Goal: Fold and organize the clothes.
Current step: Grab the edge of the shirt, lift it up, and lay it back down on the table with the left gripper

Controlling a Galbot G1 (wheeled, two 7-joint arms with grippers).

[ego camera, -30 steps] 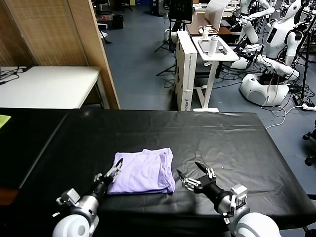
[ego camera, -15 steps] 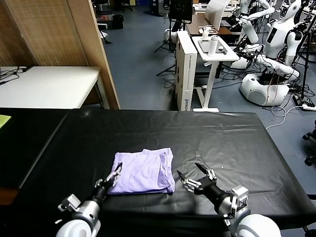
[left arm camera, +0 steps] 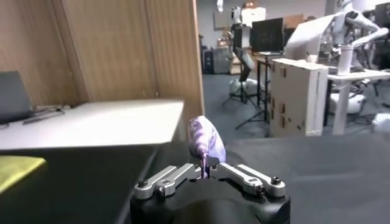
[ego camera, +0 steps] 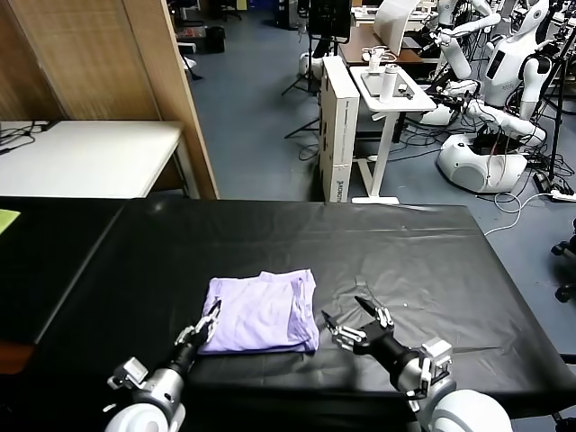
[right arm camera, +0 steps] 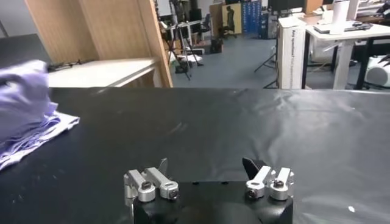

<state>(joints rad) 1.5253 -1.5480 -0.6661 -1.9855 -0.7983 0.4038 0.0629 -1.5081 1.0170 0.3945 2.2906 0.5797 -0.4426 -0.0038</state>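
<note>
The lavender T-shirt [ego camera: 261,312] lies folded in a rough square on the black table [ego camera: 423,261], near the front edge. My left gripper [ego camera: 212,315] is low at the shirt's front left edge. In the left wrist view the gripper [left arm camera: 204,169] is shut with a thin bit of the purple fabric [left arm camera: 206,139] pinched between its tips. My right gripper [ego camera: 342,309] is open and empty just right of the shirt, low over the cloth. In the right wrist view the gripper [right arm camera: 207,167] stands wide apart and the shirt [right arm camera: 27,115] lies off to one side.
A wooden partition [ego camera: 171,90] and a white table [ego camera: 90,157] stand behind the back left. A white standing desk [ego camera: 387,99] and other robots [ego camera: 504,81] are beyond the far edge. A yellow-green object [ego camera: 7,219] lies at the far left.
My left gripper has drawn back a little toward the table's front edge, along the shirt's left side. The shirt and the right gripper have hardly moved.
</note>
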